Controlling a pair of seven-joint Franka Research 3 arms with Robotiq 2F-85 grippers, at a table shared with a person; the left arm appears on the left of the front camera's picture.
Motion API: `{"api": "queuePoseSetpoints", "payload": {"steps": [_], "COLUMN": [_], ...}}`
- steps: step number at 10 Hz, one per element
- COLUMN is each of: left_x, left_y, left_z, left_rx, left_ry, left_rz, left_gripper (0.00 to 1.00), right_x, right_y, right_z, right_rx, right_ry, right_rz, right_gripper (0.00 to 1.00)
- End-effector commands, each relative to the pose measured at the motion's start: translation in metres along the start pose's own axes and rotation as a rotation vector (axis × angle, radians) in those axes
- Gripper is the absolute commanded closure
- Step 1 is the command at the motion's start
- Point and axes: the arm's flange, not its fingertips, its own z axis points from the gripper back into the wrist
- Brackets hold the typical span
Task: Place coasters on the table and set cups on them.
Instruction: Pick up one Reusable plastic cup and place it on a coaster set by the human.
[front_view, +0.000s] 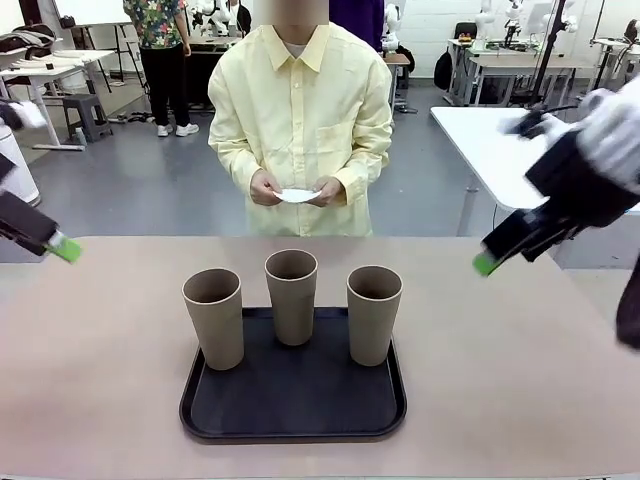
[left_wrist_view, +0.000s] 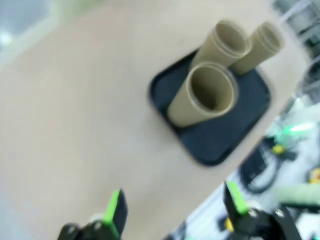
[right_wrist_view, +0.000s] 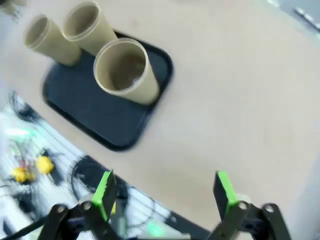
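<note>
Three brown-beige cups stand upright on a black tray (front_view: 210, 415) in the middle of the beige table (front_view: 90, 380): a left cup (front_view: 214, 318), a middle cup (front_view: 292, 295) and a right cup (front_view: 373, 313). At the far side a person holds the white coasters (front_view: 296, 195) in both hands. My left gripper (front_view: 62, 246) hovers high at the left edge, and in its wrist view it (left_wrist_view: 175, 205) is open and empty above the table. My right gripper (front_view: 487, 263) hangs above the table's right side, also open and empty (right_wrist_view: 165, 192). Both wrist views show the cups (left_wrist_view: 207, 95) (right_wrist_view: 125, 70).
A white-topped table (front_view: 490, 150) stands behind on the right. Bare tabletop (left_wrist_view: 75, 100) (right_wrist_view: 240, 90) lies on both sides of the tray (left_wrist_view: 220, 135) (right_wrist_view: 100, 115) and between the tray and the person. Another person stands farther back at the left.
</note>
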Motion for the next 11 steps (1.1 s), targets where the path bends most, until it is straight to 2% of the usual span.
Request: {"api": "queuePoseSetpoints", "payload": {"steps": [1,2,4,6,8,11], "left_x": [0.002,0.001,-0.003,-0.015,-0.03,-0.061], "left_y": [0.04,0.06,0.094,0.123,0.14,0.138], "left_z": [0.012,0.013,0.003,-0.02,-0.03,-0.019], "left_rx": [-0.357,-0.446,-0.501,-0.564,-0.607,-0.621], "left_ry": [-0.149,-0.161,-0.162,-0.118,-0.083,-0.147], "left_rz": [0.088,0.127,0.247,0.323,0.358,0.423], "left_gripper": [0.0,0.0,0.0,0.0,0.0,0.0], "right_x": [-0.043,-0.048,-0.055,-0.071,-0.088,-0.126], "right_y": [-0.042,-0.06,-0.087,-0.117,-0.132,-0.147], "right_z": [-0.012,-0.018,-0.042,-0.067,-0.077,-0.069], "right_rx": [0.456,0.572,0.666,0.75,0.778,0.767], "right_ry": [-0.186,-0.214,-0.16,-0.136,-0.134,-0.15], "right_rz": [-0.1,-0.127,-0.212,-0.296,-0.335,-0.402], "right_gripper": [0.0,0.0,0.0,0.0,0.0,0.0]}}
